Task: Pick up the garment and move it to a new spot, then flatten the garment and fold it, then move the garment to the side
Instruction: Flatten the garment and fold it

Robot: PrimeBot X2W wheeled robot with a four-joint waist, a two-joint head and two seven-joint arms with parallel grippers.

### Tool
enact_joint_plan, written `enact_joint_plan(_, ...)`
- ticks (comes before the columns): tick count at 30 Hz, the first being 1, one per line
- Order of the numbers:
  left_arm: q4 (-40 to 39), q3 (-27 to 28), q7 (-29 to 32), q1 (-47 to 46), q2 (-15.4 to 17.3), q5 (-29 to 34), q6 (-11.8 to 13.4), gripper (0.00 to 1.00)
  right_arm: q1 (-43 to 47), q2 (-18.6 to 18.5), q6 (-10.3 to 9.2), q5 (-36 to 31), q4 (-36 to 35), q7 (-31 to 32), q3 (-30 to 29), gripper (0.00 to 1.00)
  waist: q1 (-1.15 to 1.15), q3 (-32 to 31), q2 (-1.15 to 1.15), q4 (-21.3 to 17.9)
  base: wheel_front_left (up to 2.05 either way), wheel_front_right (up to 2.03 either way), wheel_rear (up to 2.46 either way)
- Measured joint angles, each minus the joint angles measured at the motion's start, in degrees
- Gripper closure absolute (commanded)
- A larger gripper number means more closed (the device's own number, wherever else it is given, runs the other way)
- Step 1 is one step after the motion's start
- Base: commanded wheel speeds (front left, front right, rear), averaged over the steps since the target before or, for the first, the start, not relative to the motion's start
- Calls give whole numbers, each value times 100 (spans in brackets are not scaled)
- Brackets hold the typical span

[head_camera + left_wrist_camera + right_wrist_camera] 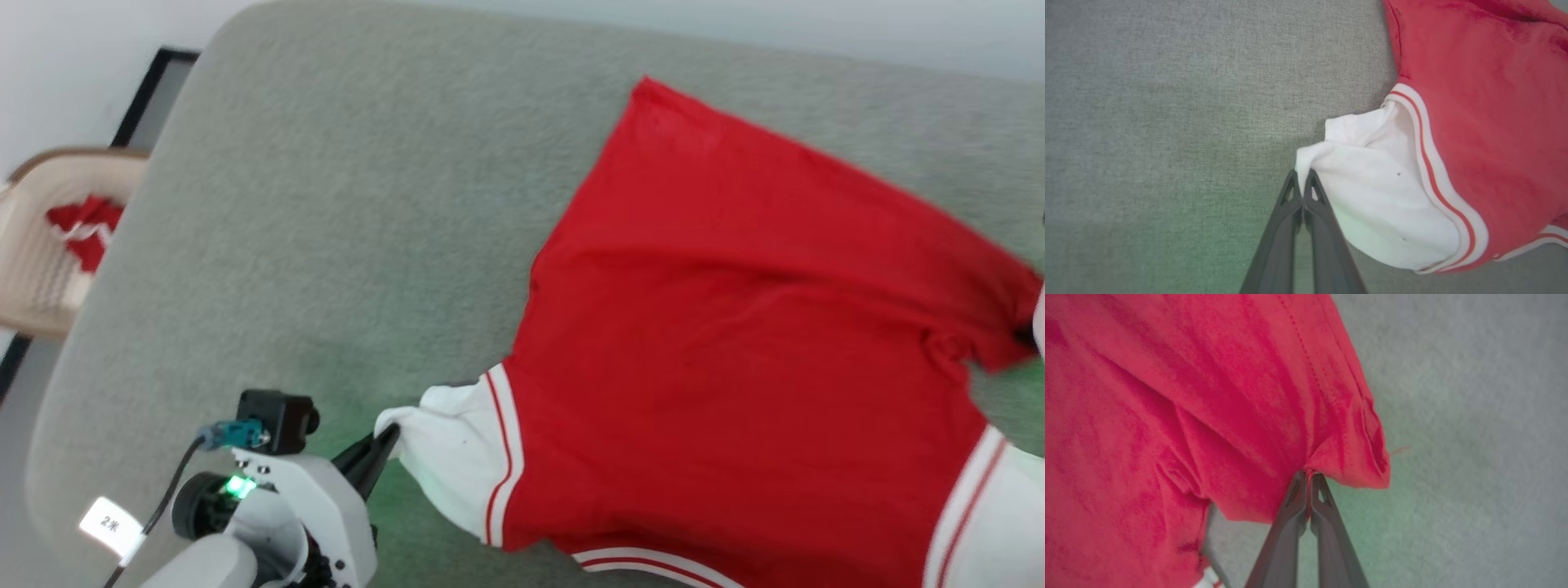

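The garment (735,327), a red jersey with white sleeves and striped trim, lies spread over the right half of the grey surface (326,204). My left gripper (385,441) sits at the lower left, shut on the tip of the white sleeve (1372,192); the left wrist view shows its gripper (1301,175) pinching that cloth edge. In the right wrist view my right gripper (1308,475) is shut on a bunched red hem (1339,457) of the garment (1167,416). That pinch pulls creases into the cloth at the right edge of the head view.
A beige perforated basket (41,261) with a small red-and-white cloth (86,229) stands off the surface's left edge. Bare grey surface stretches left of and beyond the garment.
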Motion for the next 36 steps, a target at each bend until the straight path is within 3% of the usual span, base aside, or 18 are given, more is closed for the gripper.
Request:
enact_joint_plan(5,-62,78,-8,239,152,-110,101,100,1055,-237,0,177,-531,-258,-282,100,0,-244,0,-318,0,0,0)
enact_joint_plan(11,-176,160,-23,452,303,-215,199,100,2363,-235,0,296,-891,-472,-935,100,0,-498,0,-651,0,0,0)
enact_joint_plan(18,-237,177,-25,495,327,-234,244,100,3417,338,0,-86,-996,-758,-1741,100,0,-647,0,-908,0,0,0)
enact_joint_plan(27,-186,148,-47,476,280,-255,212,100,3623,914,0,-530,-635,-1080,-2060,100,0,-646,0,-963,0,0,0)
enact_joint_plan(28,-169,146,-47,476,276,-256,199,100,3616,939,0,-554,-609,-1084,-2059,93,0,-651,0,-969,0,0,0)
enact_joint_plan(29,-158,143,-47,474,271,-256,199,100,3609,957,1,-579,-587,-1098,-2063,58,0,-655,0,-976,0,0,0)
enact_joint_plan(30,-148,140,-47,471,268,-256,198,100,3601,968,5,-623,-569,-1125,-2064,4,0,-661,0,-982,0,0,0)
enact_joint_plan(31,-137,137,-47,467,266,-256,198,100,3601,980,5,-666,-570,-1134,-2064,0,0,-667,0,-989,0,0,0)
enact_joint_plan(36,-98,136,-57,479,263,-259,192,100,3649,983,7,-634,-732,-971,-2136,0,0,-739,0,-1026,0,0,0)
